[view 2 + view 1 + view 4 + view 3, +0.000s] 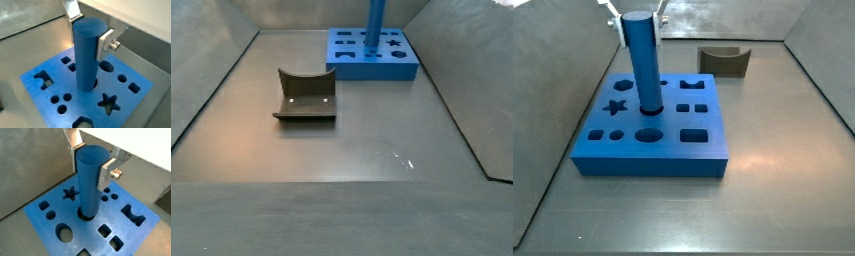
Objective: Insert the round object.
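Observation:
The round object [90, 183] is a tall blue cylinder. It is held upright with its lower end just above the round hole of the flat blue block [87, 230], and shows the same way in the other wrist view [88, 60]. My gripper [87, 178] straddles the cylinder's upper part, with a silver finger [105, 175] pressed on each side. In a side view the cylinder [643, 60] is above the block [653, 155] and the gripper [636, 15] sits at its top. In the other side view the cylinder [377, 20] is above the block [372, 68] at the far end.
A small dark grey block with a curved notch [723, 60] lies on the floor beyond the blue block, also seen in the other side view [305, 95]. Grey walls enclose the floor. The blue block has star, square, oval and other holes around the cylinder.

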You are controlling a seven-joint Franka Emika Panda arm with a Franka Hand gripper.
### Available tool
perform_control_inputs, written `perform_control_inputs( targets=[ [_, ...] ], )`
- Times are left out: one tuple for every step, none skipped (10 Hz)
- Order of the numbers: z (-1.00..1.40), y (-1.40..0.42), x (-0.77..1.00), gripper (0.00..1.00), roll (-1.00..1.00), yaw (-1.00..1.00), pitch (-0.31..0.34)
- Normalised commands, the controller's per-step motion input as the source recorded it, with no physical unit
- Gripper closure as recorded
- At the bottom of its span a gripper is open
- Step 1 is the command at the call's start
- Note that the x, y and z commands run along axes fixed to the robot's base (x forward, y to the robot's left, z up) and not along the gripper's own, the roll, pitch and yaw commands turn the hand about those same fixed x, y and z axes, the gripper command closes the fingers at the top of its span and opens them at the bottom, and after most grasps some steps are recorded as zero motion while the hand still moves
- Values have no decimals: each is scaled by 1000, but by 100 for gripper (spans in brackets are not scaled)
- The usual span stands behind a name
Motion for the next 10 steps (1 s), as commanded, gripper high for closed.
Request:
perform_control_inputs(
  targets=[
    [-211,-240,0,100,-43,63,-1],
    [-217,-186,6,100,-53,17,0],
    [-277,-80,120,100,-63,0,0],
    [-394,20,206,100,-26,0,0],
    [-391,49,169,100,-33,0,0],
    [-394,49,106,100,-43,0,0],
    [-429,43,26,100,-41,0,-3],
    [-503,26,0,100,-21,0,-23],
    [-463,6,26,100,-16,0,-14],
    [-297,20,100,100,-6,0,0]
  ],
)
